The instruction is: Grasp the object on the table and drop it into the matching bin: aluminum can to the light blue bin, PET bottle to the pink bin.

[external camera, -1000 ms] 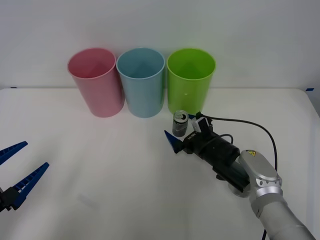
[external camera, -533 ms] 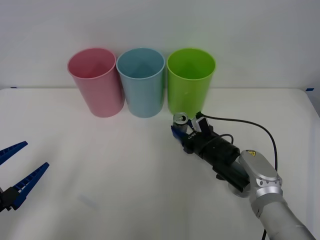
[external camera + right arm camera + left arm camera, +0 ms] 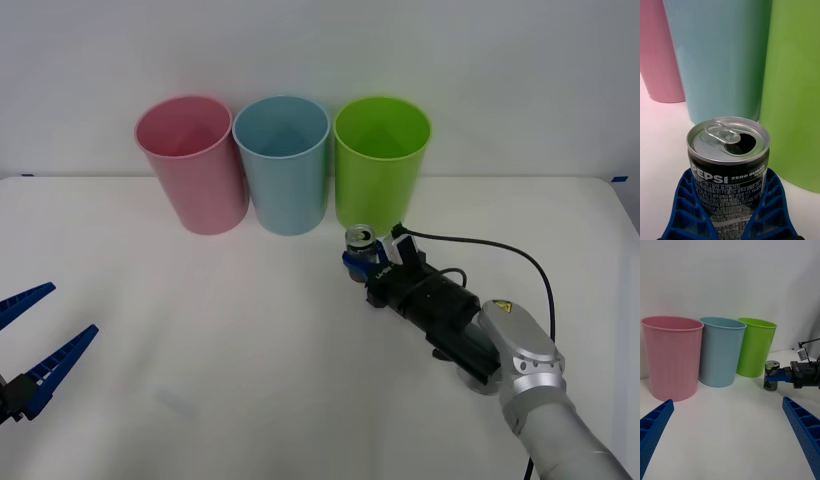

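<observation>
The aluminum can (image 3: 360, 246) (image 3: 728, 168) (image 3: 771, 375), dark with a silver pull-tab top, stands upright on the white table (image 3: 200, 330) just in front of the lime green bin. My right gripper (image 3: 357, 263) (image 3: 729, 221) is shut on the can, its blue fingers (image 3: 692, 213) pressed against both sides of it. The light blue bin (image 3: 283, 163) (image 3: 718, 56) (image 3: 720, 351) stands in the middle of the row, with the pink bin (image 3: 192, 162) (image 3: 658, 52) (image 3: 672, 356) to its left. My left gripper (image 3: 35, 350) (image 3: 730, 438) hangs open at the table's near left.
A lime green bin (image 3: 380, 160) (image 3: 797, 90) (image 3: 754, 347) stands at the right end of the row, close behind the can. A black cable (image 3: 500, 250) loops from my right wrist. A white wall backs the table.
My right gripper's fingers, open around the can a second ago, have closed on it. The left arm has stayed still.
</observation>
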You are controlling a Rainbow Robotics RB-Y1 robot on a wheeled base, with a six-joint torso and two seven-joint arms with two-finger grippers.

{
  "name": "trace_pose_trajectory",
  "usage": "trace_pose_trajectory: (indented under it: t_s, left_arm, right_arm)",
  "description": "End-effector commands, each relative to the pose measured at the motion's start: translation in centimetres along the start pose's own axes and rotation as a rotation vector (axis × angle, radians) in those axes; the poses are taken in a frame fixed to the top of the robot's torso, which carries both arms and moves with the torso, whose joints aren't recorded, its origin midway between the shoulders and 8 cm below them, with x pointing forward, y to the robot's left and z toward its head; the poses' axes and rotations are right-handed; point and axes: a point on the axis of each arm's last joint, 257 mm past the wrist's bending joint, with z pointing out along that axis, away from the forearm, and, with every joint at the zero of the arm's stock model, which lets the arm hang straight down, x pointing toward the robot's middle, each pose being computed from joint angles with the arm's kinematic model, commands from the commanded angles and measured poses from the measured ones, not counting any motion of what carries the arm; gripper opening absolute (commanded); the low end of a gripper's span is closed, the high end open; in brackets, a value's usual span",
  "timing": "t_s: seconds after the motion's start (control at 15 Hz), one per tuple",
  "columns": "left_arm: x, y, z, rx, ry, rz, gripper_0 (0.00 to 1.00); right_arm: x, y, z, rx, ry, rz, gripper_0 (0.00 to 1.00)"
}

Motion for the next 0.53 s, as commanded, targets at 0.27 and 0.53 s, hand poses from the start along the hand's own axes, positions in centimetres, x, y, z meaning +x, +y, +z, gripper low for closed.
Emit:
trace_pose_trajectory:
  t_s: [0.27, 0.53]
  left_arm:
    - [0.0, 0.0, 0.0, 0.000, 0.000, 0.000, 1.00]
    - [0.0, 0.0, 0.0, 0.000, 0.000, 0.000, 1.00]
  right_arm:
    - [-1.7, 0.3, -0.8, -0.054, -0.057, 0.023, 0.00]
    - [-4.5, 0.0, -3.1, -0.074, -0.121, 0.013, 0.00]
